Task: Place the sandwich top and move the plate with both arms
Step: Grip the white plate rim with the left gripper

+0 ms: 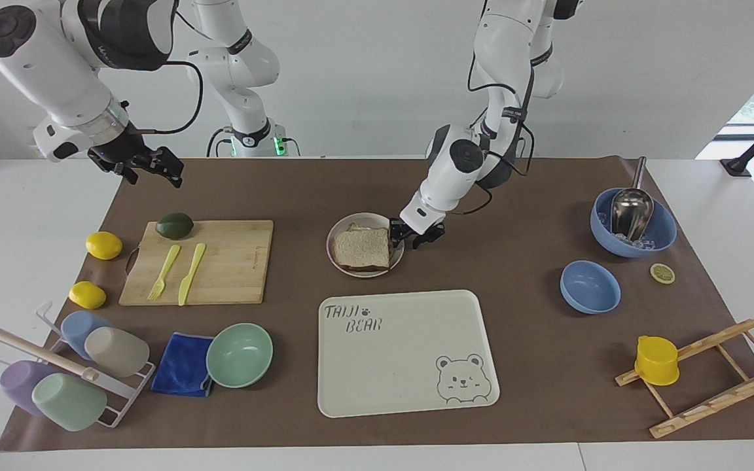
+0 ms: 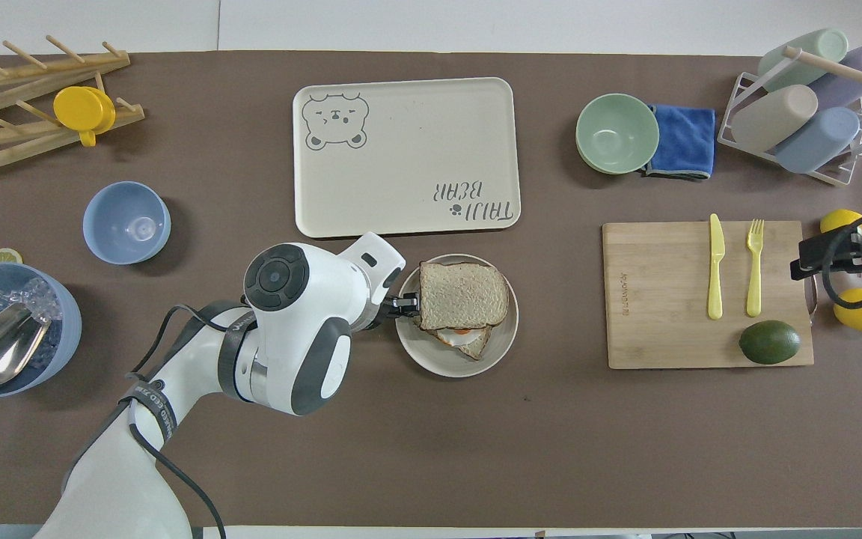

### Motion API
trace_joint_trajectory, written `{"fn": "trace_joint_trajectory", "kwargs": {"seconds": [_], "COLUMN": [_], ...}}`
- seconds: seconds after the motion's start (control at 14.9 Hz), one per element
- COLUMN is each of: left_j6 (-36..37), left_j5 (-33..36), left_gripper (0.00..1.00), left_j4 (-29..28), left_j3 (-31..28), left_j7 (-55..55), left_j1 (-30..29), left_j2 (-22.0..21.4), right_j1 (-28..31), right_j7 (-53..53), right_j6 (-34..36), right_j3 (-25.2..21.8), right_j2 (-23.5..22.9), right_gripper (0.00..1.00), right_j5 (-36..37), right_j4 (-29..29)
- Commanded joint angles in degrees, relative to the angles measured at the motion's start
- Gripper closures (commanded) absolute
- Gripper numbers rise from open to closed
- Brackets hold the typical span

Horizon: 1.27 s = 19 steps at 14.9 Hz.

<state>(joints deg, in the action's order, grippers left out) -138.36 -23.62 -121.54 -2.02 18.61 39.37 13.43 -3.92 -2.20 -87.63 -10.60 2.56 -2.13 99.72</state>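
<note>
The left gripper (image 1: 412,237) was low at the rim of the plate (image 1: 336,238), on the side toward the left arm's end of the table; whether it gripped the rim could not be told. The sandwich top (image 1: 362,247) lay on the plate just beside it, over the egg toast (image 2: 468,338). The right gripper (image 1: 148,169) hung with fingers spread, raised above the brown mat's edge near the avocado (image 1: 175,226).

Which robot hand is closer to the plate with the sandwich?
The left. The left gripper is down at the plate's rim, on the side toward the left arm's end. The right gripper hangs up in the air above the table edge near the cutting board.
</note>
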Motion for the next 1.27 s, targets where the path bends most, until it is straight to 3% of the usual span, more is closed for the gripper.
{"fn": "trace_joint_trajectory", "kwargs": {"seconds": [0.0,0.4,0.54,0.6,1.2], "left_j6": [-1.6,-1.1,-1.0,-1.0,3.1], "left_j5": [-0.7,-1.2,-2.0,-2.2,-4.0], "left_gripper": [0.49,0.76,0.95,1.0,1.0], "left_j4": [-0.9,-0.9,-0.9,-0.9,0.6], "left_j3": [-0.8,-0.8,-0.8,-0.8,-0.9], "left_j7": [-1.1,-0.6,-0.2,0.1,-0.2], "left_j1": [1.2,1.5,1.9,1.9,-1.4], "left_j2": [0.3,0.2,0.2,0.2,-1.5], "right_j1": [1.1,1.5,1.4,1.4,0.9], "right_j7": [1.7,3.6,4.3,5.0,4.7], "right_j6": [-0.7,0.7,1.0,1.0,0.0], "right_j3": [0.2,0.0,0.0,0.0,-0.4], "right_j2": [1.2,0.0,0.2,0.4,1.2], "right_gripper": [0.0,0.0,0.0,0.0,0.0], "right_j5": [0.9,0.7,0.2,0.1,0.0], "right_j4": [1.0,-2.1,-2.6,-2.7,-2.6]}}
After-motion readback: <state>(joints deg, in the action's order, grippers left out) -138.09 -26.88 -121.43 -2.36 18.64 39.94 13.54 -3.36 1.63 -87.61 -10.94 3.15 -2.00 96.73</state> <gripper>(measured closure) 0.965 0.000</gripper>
